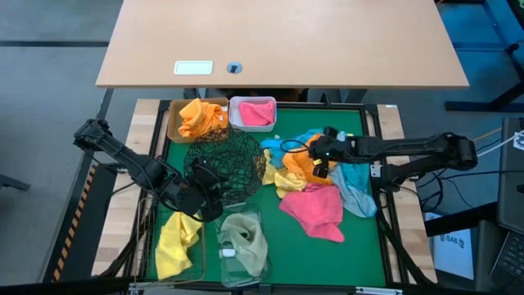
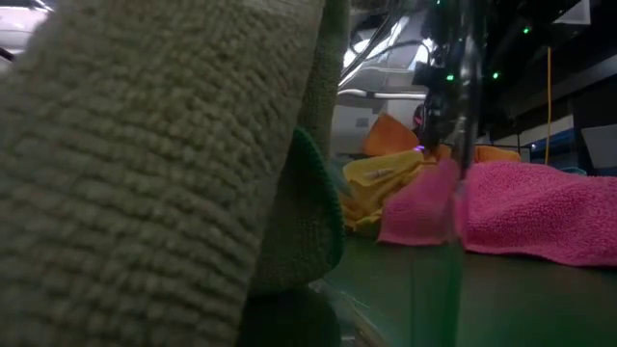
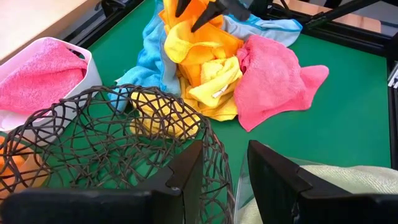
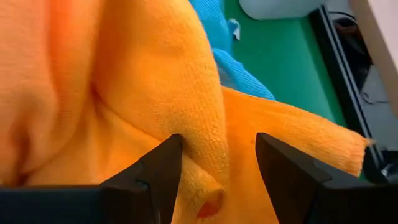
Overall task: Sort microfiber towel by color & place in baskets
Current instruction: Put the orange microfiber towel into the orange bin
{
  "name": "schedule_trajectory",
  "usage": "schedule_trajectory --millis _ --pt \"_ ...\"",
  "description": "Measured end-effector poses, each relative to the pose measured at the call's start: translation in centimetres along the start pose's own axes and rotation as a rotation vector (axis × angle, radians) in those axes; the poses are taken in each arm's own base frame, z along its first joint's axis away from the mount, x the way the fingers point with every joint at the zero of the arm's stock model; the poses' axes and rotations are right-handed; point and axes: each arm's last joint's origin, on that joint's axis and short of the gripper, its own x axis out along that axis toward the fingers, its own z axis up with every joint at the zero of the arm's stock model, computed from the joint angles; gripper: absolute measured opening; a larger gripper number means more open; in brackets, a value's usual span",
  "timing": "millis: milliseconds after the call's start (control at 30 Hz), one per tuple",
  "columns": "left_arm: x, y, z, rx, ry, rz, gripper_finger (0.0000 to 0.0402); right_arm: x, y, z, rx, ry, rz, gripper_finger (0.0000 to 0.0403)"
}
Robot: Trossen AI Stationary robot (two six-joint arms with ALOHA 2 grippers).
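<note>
A pile of towels lies mid-table: orange towel [image 1: 304, 164], yellow towel [image 1: 284, 179], light blue towel [image 1: 356, 190], pink towel [image 1: 315, 211]. My right gripper [image 1: 321, 156] is open, low over the pile's orange towel [image 4: 124, 93]. My left gripper [image 1: 203, 201] is open and empty, beside the near rim of the black wire-mesh bowl [image 3: 112, 137]. The tan box [image 1: 173, 131] holds an orange towel, the white tub [image 1: 236, 105] a pink one. The clear tub [image 1: 223, 264] holds an olive towel [image 2: 145, 173]. Another yellow towel [image 1: 176, 239] lies at the near left. My right gripper [image 4: 217, 149] comes down from above onto the orange towel, its open fingers [image 4: 161, 168] set on either side of a raised fold [image 4: 208, 155]. The fold stands between them, unpinched. The towel still lies on the pile.
A yellow towel [image 3: 163, 115] shows through the mesh bowl's wires. A wooden desk [image 1: 278, 41] stands beyond the far edge. Bare green mat [image 1: 360, 246] lies at the near right. The black frame rail [image 1: 385, 221] borders the mat's right side.
</note>
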Motion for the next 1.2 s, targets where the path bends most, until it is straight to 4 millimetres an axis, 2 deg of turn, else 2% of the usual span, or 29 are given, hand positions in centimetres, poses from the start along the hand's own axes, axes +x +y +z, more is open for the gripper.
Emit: schedule_trajectory --millis 200,300,400,600,833,967,1200 --pt "0.0 0.0 0.0 0.000 -0.003 0.003 0.0119 0.8 0.6 0.0 -0.008 0.017 0.107 0.0203" --pt "0.0 0.1 0.0 0.000 -0.015 0.017 0.0119 1.0 0.8 0.0 -0.008 0.022 0.162 0.0185" --pt "0.0 0.0 0.1 -0.001 -0.018 0.018 0.0119 1.0 0.9 0.0 -0.008 0.021 0.188 0.0141" --pt "0.0 0.0 0.1 -0.004 -0.021 0.015 0.0119 0.7 0.8 0.1 -0.008 0.021 0.197 0.0016" --pt "0.3 -0.3 1.1 0.043 -0.087 -0.012 0.0119 -1.5 0.0 2.7 0.030 0.002 0.229 0.0027" --pt "0.5 -0.5 2.4 0.063 -0.194 -0.015 0.0119 -3.3 -0.7 4.9 0.046 -0.085 0.260 0.0007" --pt "0.9 -0.3 4.6 0.151 -0.320 -0.020 0.0119 -6.6 -1.8 8.3 0.063 -0.242 0.356 0.0015"
